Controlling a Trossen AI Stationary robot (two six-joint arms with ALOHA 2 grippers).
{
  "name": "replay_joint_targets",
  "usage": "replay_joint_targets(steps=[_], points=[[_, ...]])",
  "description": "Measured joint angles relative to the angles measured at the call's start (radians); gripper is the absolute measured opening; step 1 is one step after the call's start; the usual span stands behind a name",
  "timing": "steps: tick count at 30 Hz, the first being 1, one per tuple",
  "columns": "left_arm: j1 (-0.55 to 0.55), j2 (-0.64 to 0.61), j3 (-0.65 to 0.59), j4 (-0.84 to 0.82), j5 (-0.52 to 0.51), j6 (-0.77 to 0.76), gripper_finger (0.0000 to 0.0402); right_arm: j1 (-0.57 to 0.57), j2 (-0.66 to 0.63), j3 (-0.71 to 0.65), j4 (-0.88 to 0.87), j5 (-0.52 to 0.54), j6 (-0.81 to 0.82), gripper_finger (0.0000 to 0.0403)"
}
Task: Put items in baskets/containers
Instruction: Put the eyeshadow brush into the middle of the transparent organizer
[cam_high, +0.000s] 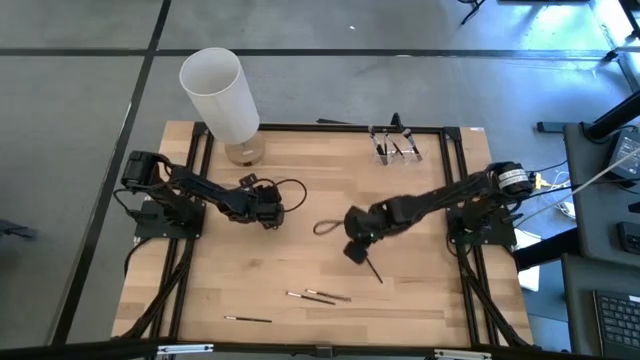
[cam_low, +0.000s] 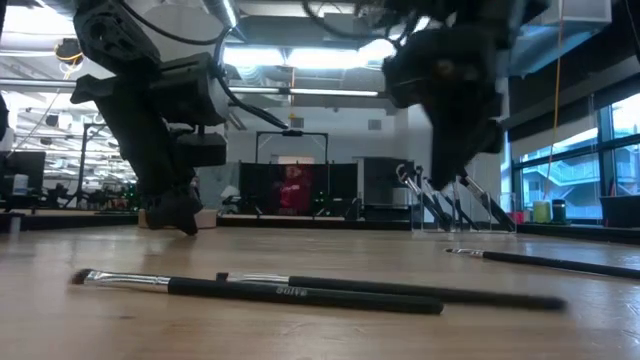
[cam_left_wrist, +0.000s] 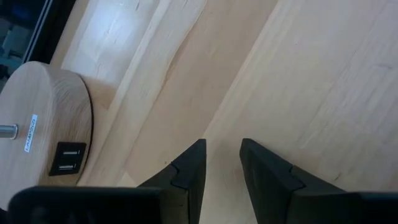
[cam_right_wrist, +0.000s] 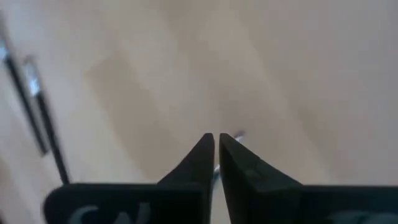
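Note:
My right gripper hangs over the middle of the table, nearly shut and empty, above a thin black makeup brush lying on the table. Two more brushes and a single one lie flat near the table's near edge; the low view shows brushes lying there. The clear holder stands at the far right with several brushes upright in it. My left gripper is low over the left half of the table, open, with only bare wood between its fingers. My right gripper has nothing between its two fingers, which are above the brush, slanting down. A silver part of the brush shows just past the fingertips. The black handle lies on the table below the gripper, pointing toward the near right.
A tall white cylinder on a round wooden base stands at the far left, close to my left gripper. A dark cord loop hangs between the two grippers. A black frame edges the table.

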Motion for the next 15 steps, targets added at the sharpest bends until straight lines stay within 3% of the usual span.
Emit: replay_joint_targets(steps=[9,15], points=[[-0.001,0.0,0.002,0.001,-0.002,-0.005,0.0102,0.149,0.011,0.017,0.171,-0.02,0.023,0.0109],[0.005,0.001,0.005,0.011,-0.022,0.033,0.0102,0.144,0.142,0.086,0.278,-0.085,-0.009,0.0125]])
